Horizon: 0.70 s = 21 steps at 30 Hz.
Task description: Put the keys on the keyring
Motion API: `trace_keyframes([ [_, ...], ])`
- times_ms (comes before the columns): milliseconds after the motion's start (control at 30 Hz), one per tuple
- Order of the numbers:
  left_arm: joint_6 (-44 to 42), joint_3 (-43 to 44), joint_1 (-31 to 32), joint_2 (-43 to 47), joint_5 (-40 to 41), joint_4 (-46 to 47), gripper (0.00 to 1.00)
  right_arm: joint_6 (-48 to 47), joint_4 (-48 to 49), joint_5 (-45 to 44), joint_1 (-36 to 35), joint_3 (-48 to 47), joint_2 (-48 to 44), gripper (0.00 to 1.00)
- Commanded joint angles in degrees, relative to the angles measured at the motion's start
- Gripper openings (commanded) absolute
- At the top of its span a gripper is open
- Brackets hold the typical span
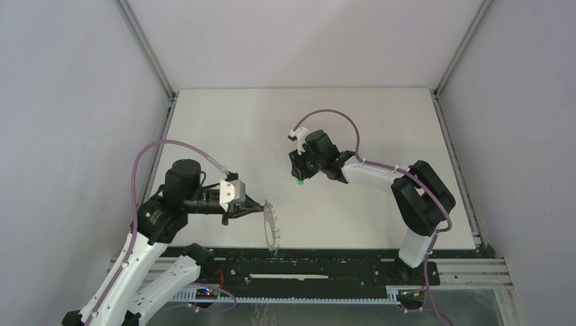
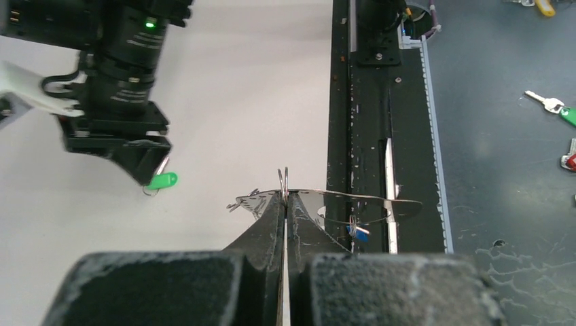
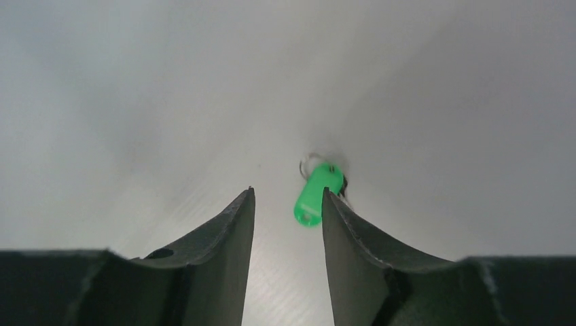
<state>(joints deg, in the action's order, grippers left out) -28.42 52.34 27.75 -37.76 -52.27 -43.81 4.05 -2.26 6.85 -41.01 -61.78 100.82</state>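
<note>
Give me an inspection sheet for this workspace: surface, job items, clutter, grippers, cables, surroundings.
Surface: white table, no marks seen.
Job's things: keyring held edge-on near the table's front edge; blue key seems to hang from it; green key lies on the table.
Clutter: spare keys on the dark surface beyond the rail.
Grippers: left gripper shut on the keyring; right gripper open, its fingers still above the green key.
Cables: purple cables loop along both arms, clear of the keys.
Surroundings: grey walls, metal frame posts.
</note>
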Motion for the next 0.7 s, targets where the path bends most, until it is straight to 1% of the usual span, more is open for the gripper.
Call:
trace_keyframes([
  [0,1.35,0.83,-0.4,0.04,-2.48,1.56,0.0,-9.08,0.61,9.8,2.4,-7.17,3.0,0.48],
  [200,1.79,1.76,-0.41,0.29,-2.73,1.54,0.0,-11.22,-3.83,15.68,4.61,-11.58,8.15,0.48],
  [400,2.06,2.07,-0.39,-0.02,-3.55,1.65,0.0,-12.97,-7.05,16.45,4.72,-12.78,10.97,0.48],
  [667,3.18,2.74,-0.41,-0.56,-4.38,2.4,0.0,-13.58,-6.83,14.53,4.72,-12.84,11.86,0.5],
])
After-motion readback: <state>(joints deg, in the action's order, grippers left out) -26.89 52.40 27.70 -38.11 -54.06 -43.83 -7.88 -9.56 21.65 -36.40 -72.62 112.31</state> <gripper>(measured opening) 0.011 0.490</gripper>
